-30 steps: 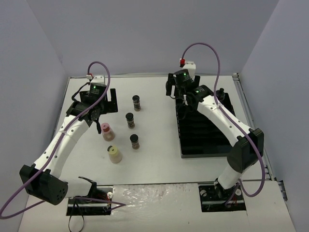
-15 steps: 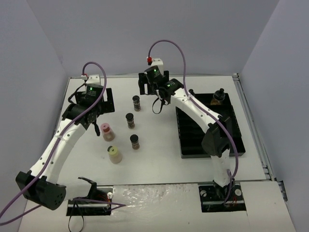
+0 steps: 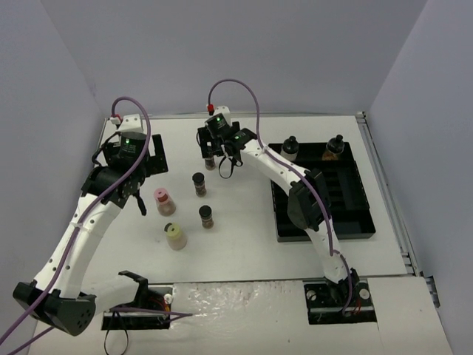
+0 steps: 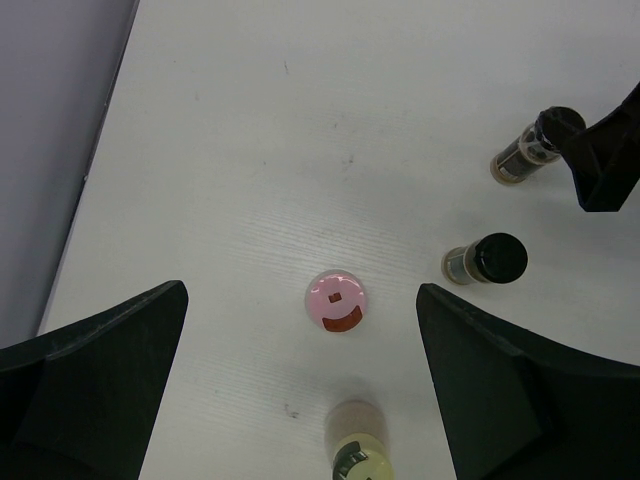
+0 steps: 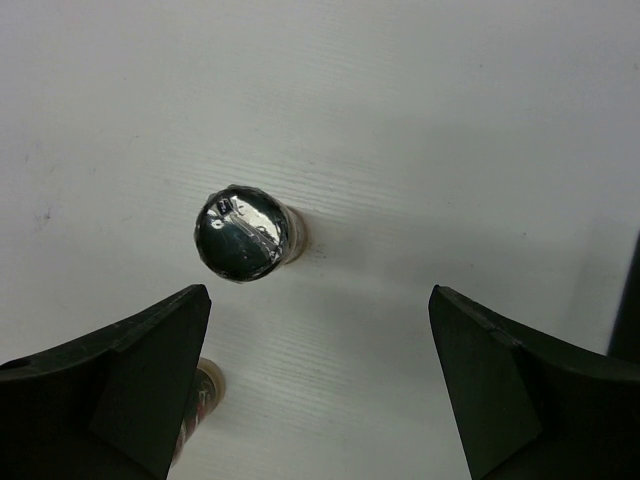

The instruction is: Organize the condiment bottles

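Right wrist view shows you a clear jar, upright, with a glossy black cap; the right gripper is spread wide, and the left gripper too, over the pink-capped jar.

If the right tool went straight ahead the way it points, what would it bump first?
Probably the black-capped jar. It stands just ahead of the right tool, between its open fingers but nearer one than the other. That finger might clip it first, though depth is hard to judge.
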### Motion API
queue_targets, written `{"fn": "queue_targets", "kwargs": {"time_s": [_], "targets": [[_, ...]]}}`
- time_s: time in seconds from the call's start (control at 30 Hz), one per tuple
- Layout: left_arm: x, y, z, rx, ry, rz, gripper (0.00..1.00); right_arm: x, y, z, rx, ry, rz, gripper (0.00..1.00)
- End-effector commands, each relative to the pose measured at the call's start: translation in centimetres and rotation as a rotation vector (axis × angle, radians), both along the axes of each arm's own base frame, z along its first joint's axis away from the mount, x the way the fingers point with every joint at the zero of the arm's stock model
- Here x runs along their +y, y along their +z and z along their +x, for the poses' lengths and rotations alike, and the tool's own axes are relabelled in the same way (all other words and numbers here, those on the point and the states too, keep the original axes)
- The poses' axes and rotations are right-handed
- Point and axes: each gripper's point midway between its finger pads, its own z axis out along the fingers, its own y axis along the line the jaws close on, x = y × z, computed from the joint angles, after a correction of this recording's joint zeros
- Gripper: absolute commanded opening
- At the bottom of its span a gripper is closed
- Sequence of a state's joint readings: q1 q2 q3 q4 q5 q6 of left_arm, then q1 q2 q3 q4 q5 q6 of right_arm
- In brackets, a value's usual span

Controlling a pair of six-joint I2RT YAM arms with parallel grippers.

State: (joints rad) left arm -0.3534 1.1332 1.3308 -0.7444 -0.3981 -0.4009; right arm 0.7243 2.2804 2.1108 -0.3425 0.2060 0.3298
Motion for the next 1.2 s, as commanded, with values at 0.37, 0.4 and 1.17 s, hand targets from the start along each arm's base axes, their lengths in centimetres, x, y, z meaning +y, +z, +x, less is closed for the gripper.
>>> {"fn": "queue_targets", "kwargs": {"time_s": [0.37,0.4,1.17], "targets": [[0.1,1.3,0.3,-0.063,0.017,-0.016,0.97,4.3,3.4,1.2,-0.103,0.056,0.109,0.88],[0.1,1.2,0.3,-0.061,0.018,-0.015,0.97,4.6,3.6,1.3,-0.109,0.058,0.115,0.88],[0.3,1.6,0.1,-0.079,0.017,-0.013,0.97,6.1,-0.8,2.3,-0.097,0.027,0.079,0.84]]}}
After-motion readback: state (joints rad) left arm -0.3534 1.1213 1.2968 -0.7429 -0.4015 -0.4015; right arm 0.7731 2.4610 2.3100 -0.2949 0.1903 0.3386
